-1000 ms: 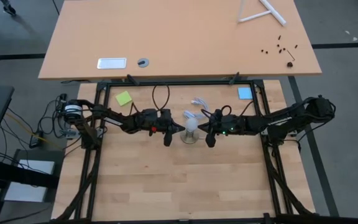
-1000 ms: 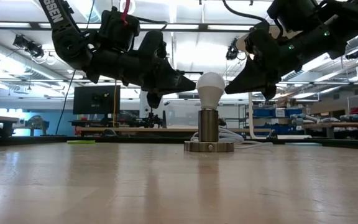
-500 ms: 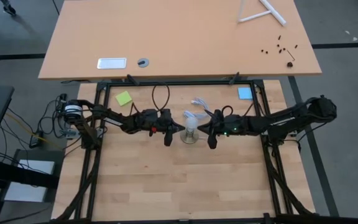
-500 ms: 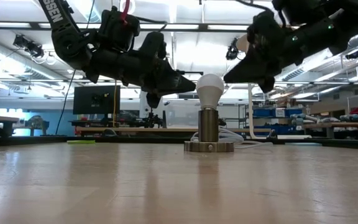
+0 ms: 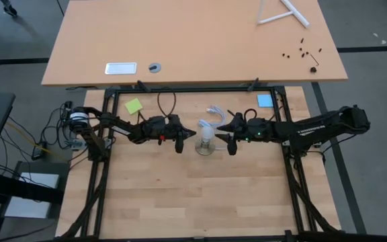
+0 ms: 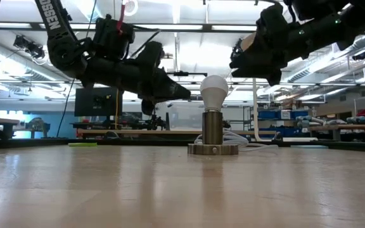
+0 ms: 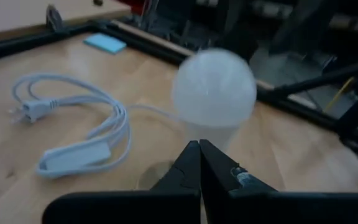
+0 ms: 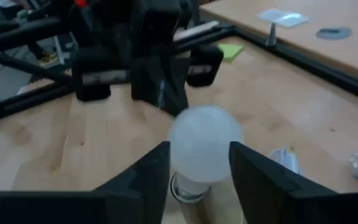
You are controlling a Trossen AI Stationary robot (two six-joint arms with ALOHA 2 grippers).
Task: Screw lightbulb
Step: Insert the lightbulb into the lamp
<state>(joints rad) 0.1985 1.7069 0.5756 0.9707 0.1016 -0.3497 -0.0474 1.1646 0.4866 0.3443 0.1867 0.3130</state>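
The small white frosted pear-shaped lightbulb (image 6: pixel 214 90) is standing upright at mid-tabletop, its narrow end seated in the cylindrical brushed-metal socket on a round disc base (image 6: pixel 213 135), so its long axis is running vertically. A white cord with an inline switch and plug (image 7: pixel 73 134) is lying loosely coiled on the pale wooden tabletop (image 5: pixel 193 195) just behind the socket.

The two dark arms are facing each other across the lightbulb. The right gripper (image 5: pixel 228 138) is hanging beside and slightly above the bulb's rounded crown; in the right wrist view its dark fingers (image 8: pixel 148 171) are standing apart, one on each side of the frosted globe, but still short of the glass, so the jaws are parted and holding nothing. The left gripper (image 6: pixel 184 95) is pointing at the bulb from the opposite side at about crown height, its jaws pressed together into a single tip that is stopping short of the glass.

The relation governing the next move is the alignment of the right jaws with the vertical axis: the bulb lies directly ahead of and between them, and the right arm appears the better placed to close on the globe and turn it. Whether the thread is fully home cannot be told.

A green sticky note (image 5: pixel 134 106) and a blue one (image 5: pixel 265 101) are lying at the far edge.
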